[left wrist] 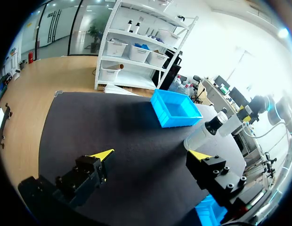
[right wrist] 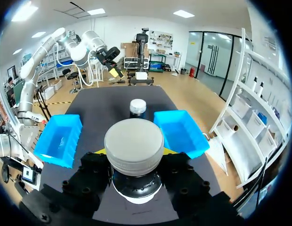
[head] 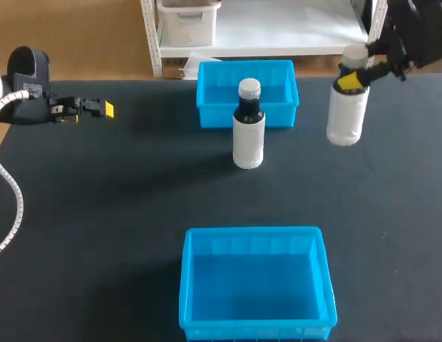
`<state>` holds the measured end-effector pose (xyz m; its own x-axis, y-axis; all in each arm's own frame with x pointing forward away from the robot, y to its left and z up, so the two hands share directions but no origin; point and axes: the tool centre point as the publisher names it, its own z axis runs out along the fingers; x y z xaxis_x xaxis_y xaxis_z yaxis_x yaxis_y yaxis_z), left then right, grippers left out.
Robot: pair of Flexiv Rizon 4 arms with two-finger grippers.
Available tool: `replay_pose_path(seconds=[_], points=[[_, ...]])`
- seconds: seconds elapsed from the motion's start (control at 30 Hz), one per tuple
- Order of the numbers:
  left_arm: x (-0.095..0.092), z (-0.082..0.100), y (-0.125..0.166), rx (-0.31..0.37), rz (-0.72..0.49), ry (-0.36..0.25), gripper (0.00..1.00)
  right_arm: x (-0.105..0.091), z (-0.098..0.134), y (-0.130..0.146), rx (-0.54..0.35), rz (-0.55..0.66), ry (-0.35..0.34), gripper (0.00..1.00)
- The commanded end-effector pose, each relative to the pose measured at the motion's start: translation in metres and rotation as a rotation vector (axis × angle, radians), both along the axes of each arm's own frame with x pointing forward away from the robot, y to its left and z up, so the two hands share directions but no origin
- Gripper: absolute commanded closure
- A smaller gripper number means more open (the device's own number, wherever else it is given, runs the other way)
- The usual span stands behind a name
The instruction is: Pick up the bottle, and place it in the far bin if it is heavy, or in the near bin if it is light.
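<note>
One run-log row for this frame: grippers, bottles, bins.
right gripper: shut on held bottle at its neck | left gripper: open, empty | second bottle: upright before far bin | near bin: empty

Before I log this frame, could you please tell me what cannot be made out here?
Held bottle: right wrist view shows only its cap, black neck and a white edge of the body; the rest hides under them and the right gripper.
Standing bottle: same view, lower part behind that cap.
Near bin: left wrist view, mostly behind a finger of the left gripper.
Weight: no view shows it.
</note>
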<state>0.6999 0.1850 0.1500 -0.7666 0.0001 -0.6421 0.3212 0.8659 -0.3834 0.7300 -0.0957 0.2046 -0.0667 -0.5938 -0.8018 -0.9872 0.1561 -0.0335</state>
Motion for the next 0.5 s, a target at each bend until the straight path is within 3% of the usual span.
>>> replay_pose_path(seconds=[0.03,0.5], points=[[0.0,0.0,0.0,0.0,0.0,0.0,0.0,0.03,0.011,0.007,-0.011,0.03,0.016,1.0],[0.0,0.0,0.0,0.0,0.0,0.0,0.0,0.087,0.044,0.057,-0.003,0.065,-0.032,1.0]])
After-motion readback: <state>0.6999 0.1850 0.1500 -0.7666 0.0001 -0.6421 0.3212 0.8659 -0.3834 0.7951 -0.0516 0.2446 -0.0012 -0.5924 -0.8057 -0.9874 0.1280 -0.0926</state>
